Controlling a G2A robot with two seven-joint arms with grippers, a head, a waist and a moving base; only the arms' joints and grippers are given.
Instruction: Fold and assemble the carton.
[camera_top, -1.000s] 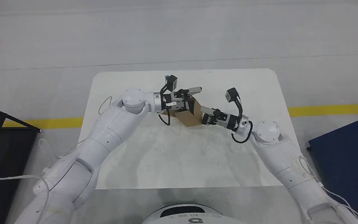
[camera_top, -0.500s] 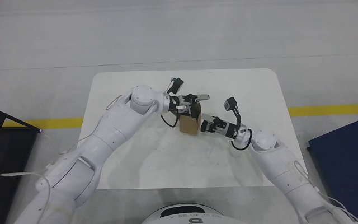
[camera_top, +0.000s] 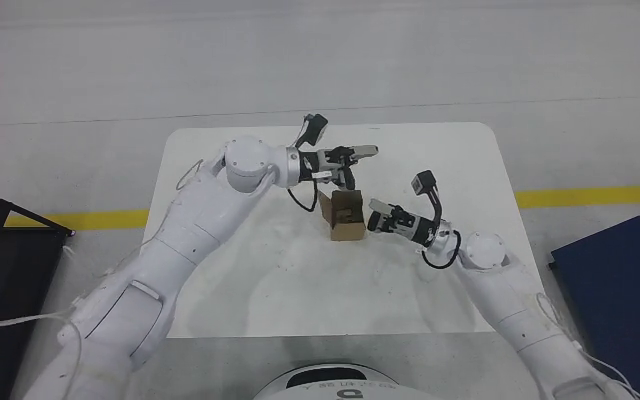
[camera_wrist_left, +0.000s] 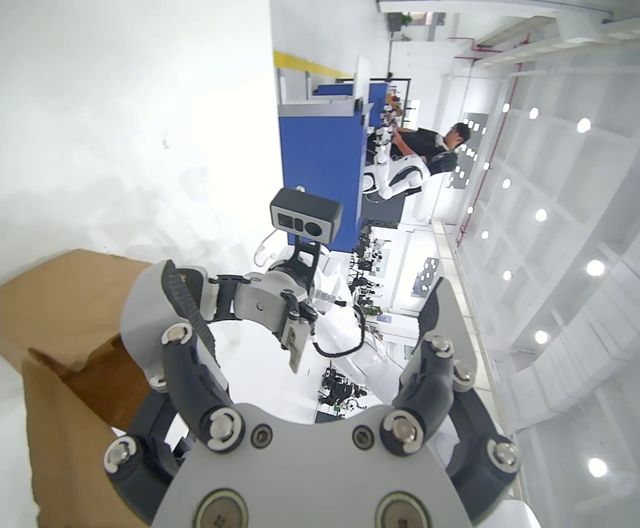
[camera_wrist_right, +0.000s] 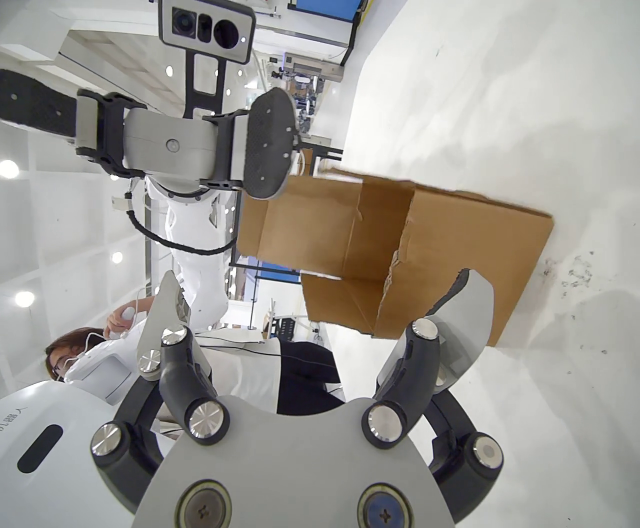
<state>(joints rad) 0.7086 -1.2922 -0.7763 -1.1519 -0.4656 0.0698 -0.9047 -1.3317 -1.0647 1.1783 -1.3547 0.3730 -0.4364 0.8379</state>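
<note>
The right claw (camera_top: 376, 215) is spread wide and empty, just short of the carton (camera_top: 345, 218), with one finger beside its outer wall. The carton sits on the desk (camera_top: 250, 290), open end up, between both claws. Past it, the left claw (camera_top: 355, 163) hangs above its far edge, fingers apart, holding nothing.

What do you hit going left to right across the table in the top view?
carton → right gripper → right arm's wrist camera. The left gripper is left out: it sits above the carton in that picture, in the same span.
</note>
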